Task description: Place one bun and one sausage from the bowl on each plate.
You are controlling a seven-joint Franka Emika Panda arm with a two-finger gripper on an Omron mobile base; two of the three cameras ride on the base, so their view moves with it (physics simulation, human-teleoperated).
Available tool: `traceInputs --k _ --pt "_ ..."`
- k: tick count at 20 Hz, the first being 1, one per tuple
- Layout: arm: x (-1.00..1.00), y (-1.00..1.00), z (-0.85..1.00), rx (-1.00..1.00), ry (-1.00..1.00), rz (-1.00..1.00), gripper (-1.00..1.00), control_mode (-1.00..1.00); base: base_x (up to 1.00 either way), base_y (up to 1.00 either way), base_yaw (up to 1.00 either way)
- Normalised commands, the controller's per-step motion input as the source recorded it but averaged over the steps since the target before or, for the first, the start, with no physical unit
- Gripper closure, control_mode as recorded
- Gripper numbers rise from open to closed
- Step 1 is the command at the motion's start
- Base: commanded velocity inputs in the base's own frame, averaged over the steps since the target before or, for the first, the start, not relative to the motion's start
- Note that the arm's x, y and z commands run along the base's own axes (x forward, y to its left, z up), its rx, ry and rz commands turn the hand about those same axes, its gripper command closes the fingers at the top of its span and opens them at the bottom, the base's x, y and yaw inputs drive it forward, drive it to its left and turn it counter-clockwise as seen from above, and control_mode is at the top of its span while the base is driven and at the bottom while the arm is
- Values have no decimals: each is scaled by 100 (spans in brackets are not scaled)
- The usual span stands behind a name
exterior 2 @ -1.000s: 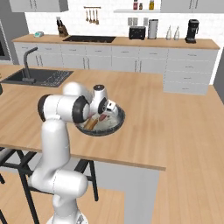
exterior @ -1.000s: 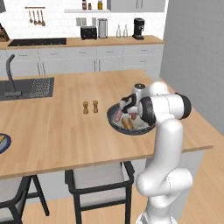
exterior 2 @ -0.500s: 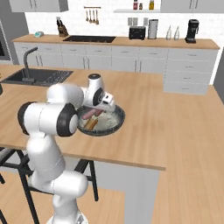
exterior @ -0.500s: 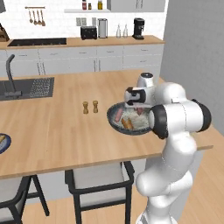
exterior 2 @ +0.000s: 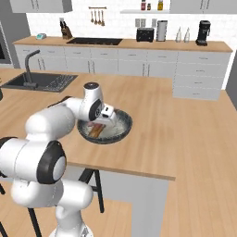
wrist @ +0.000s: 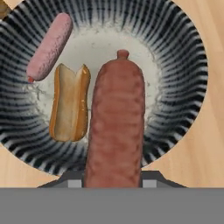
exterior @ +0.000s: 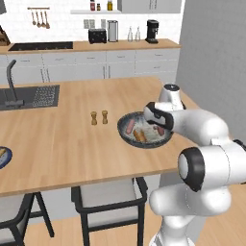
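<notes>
From the left base view I see a wooden island counter [exterior: 62,144] with a dark sink [exterior: 29,96] set in at its far left, a pair of small shakers [exterior: 99,117] standing near the middle, and the rim of a plate [exterior: 4,157] at the left edge of the picture with a bun on it. The dark bowl [exterior: 126,138] sits toward the counter's right end, close to the front edge, holding a pinkish sausage [exterior: 130,126] and a bun [exterior: 140,136]; the arm's wrist hangs over the bowl's right half. Behind runs a rear counter with a toaster [exterior: 97,35] and coffee machine [exterior: 152,25]; two stools [exterior: 108,202] stand below the island's front edge. From the right base view the bowl [exterior 2: 122,124] lies just beside the wrist, with broad bare wood to its right and behind it. In the hand view the gripper [wrist: 114,173] is closed on a reddish-brown sausage [wrist: 116,127], which stands lengthwise above the ribbed bowl [wrist: 183,65]; on the bowl floor a split bun [wrist: 69,103] lies just beside it, and a pink sausage [wrist: 49,46] rests apart from it toward the rim.
</notes>
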Motion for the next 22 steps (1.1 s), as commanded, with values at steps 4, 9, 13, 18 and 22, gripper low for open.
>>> traceInputs --k 4,9,13,18,22 --pt "-25 22 29 0 14 2 100 -100 0 0 0" --pt "-42 7 24 0 9 1 100 -100 0 0 0" --pt "-15 0 25 0 2 0 100 -100 0 0 0" --pt "-43 0 8 0 0 0 100 -100 0 0 0" --pt "-30 0 0 0 0 0 100 100 -9 2 0"
